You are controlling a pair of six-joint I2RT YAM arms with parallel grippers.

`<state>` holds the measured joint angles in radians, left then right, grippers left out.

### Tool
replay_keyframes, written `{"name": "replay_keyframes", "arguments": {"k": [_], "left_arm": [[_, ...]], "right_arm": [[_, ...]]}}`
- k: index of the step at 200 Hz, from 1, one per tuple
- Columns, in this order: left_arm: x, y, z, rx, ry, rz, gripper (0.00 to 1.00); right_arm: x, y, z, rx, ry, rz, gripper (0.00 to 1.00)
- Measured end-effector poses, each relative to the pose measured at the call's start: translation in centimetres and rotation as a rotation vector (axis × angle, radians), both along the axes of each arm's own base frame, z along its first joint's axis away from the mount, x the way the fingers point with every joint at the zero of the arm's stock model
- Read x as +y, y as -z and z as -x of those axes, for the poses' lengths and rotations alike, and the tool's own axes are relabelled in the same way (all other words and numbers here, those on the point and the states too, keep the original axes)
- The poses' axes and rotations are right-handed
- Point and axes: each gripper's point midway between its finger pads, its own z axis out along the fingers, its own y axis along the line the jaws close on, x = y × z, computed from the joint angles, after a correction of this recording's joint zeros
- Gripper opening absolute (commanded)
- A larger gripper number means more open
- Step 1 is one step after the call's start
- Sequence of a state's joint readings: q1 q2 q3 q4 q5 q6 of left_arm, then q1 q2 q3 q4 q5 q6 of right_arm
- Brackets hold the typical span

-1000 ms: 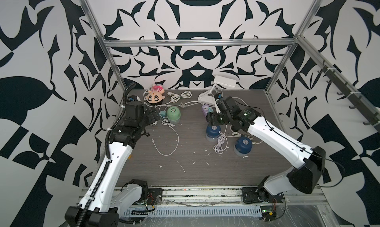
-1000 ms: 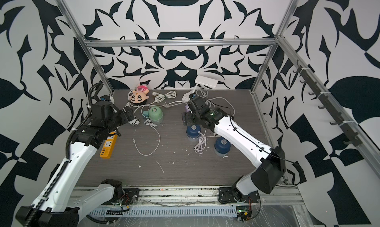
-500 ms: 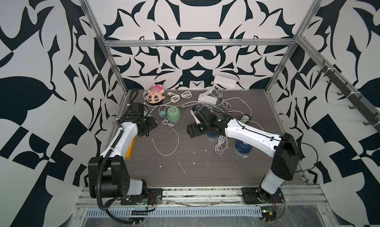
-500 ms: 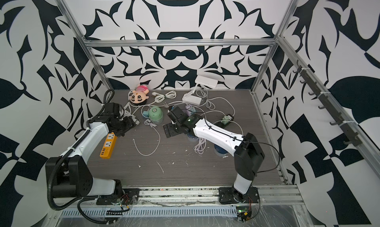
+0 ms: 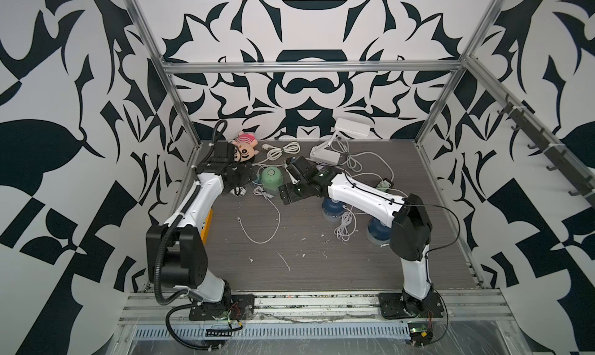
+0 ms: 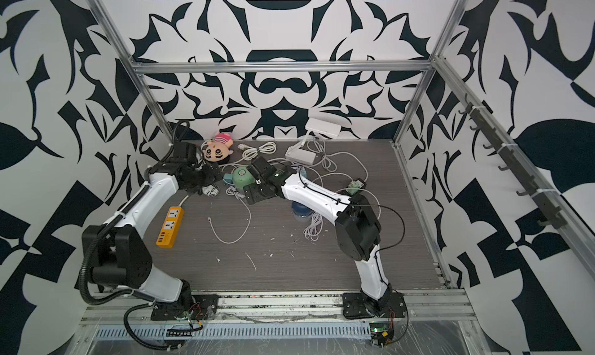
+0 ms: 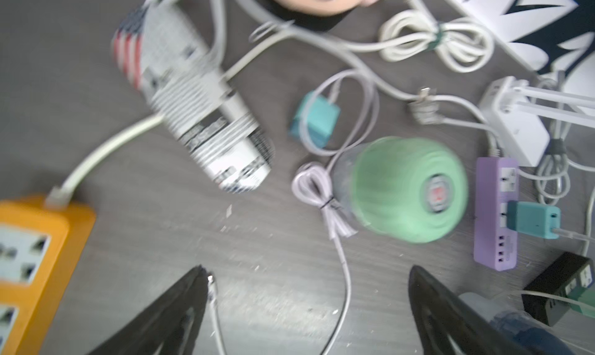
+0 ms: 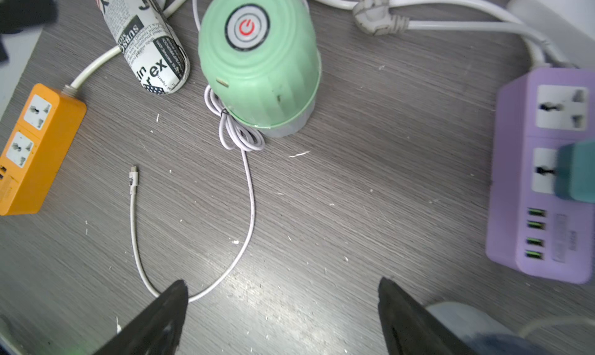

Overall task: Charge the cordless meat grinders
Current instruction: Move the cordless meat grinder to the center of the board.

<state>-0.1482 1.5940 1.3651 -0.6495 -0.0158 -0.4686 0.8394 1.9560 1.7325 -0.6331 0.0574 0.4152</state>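
Table [image 5: 306, 266]: grey wood-grain, bare at lower centre; rail [image 5: 306, 300] along near edge. Grinders: 3. Near navy grinder [image 5: 376, 232] and far navy grinder [image 5: 332, 207] right of centre; mint grinder [image 5: 272, 178] upright, upper centre. Left gripper [image 7: 307, 273], right gripper [image 8: 283, 281]: jaws spread, empty, flanking mint grinder. Patterned walls [image 5: 306, 89] on three sides.

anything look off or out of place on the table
A newspaper-print cylinder lies on its side beside the mint green grinder, a plush doll sits at the back, and white flecks litter the table. The free plug of the white cable lies loose, connected to nothing.
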Motion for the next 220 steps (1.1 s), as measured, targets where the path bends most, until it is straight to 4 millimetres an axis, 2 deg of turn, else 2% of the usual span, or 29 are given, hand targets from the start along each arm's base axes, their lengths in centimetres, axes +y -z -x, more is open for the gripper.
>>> {"name": "replay_keyframes", "arguments": {"k": [15, 29, 53, 78, 99, 124, 179, 220], "left_arm": [[-2.1, -1.0, -1.9, -0.027, 0.058, -0.032, 0.99], [-3.9, -1.0, -3.5, -0.028, 0.107, -0.059, 1.00], [-6.1, 0.7, -5.8, 0.013, 0.162, -0.116, 0.99], [-7.6, 3.2, -7.1, 0.073, 0.206, -0.194, 0.99], [-8.3, 5.0, -7.2, 0.121, 0.232, -0.257, 0.99], [-8.8, 6.5, -6.4, 0.166, 0.257, -0.311, 0.99], [-9.1, 6.9, -5.7, 0.188, 0.273, -0.349, 0.98], [-8.9, 7.3, -5.5, 0.200, 0.271, -0.365, 0.91]], "right_arm": [[-1.8, -0.9, 0.8, -0.010, 0.018, 0.007, 0.96], [-3.5, -2.2, 1.7, -0.028, 0.034, 0.006, 0.97], [-6.5, -4.8, 3.3, -0.074, 0.068, -0.015, 0.97], [-8.8, -6.2, 4.9, -0.100, 0.096, -0.034, 0.98], [-10.0, -6.0, 5.8, -0.100, 0.111, -0.031, 0.98], [-10.9, -4.9, 6.5, -0.080, 0.124, -0.012, 0.98], [-11.2, -4.0, 6.7, -0.066, 0.126, 0.002, 0.98], [-11.3, -3.7, 6.7, -0.064, 0.128, 0.004, 0.98]]}}
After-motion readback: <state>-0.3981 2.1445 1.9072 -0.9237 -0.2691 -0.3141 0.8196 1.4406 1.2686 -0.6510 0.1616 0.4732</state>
